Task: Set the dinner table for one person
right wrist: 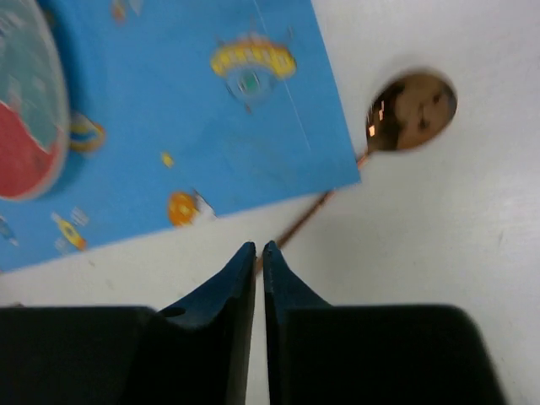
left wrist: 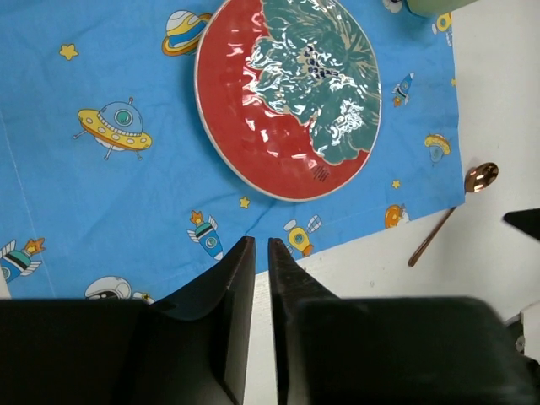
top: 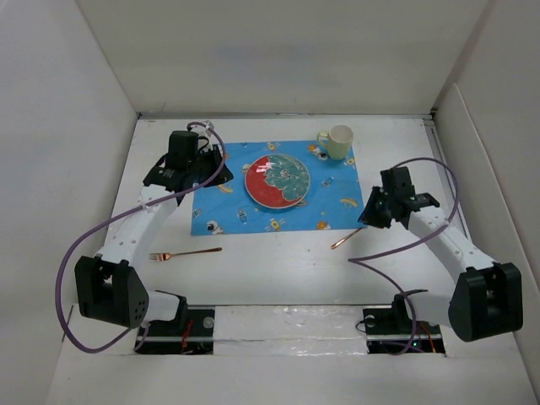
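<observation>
Step in hand: probably picking up the slim copper spoon [right wrist: 411,110], which lies just off the near right corner of the blue space-print cloth placemat [top: 228,207].
Doing it well: part the jaws across the thin handle, come low to the matte-white dinner table [top: 278,270], then pinch mid-handle.
Right gripper [right wrist: 259,249]: clenched to a slit at the handle's end; it does not nip it.
Left gripper [left wrist: 261,245]: nearly closed, empty, over the placemat's left side.
Table: underlies the placemat and extends past its edges.
</observation>
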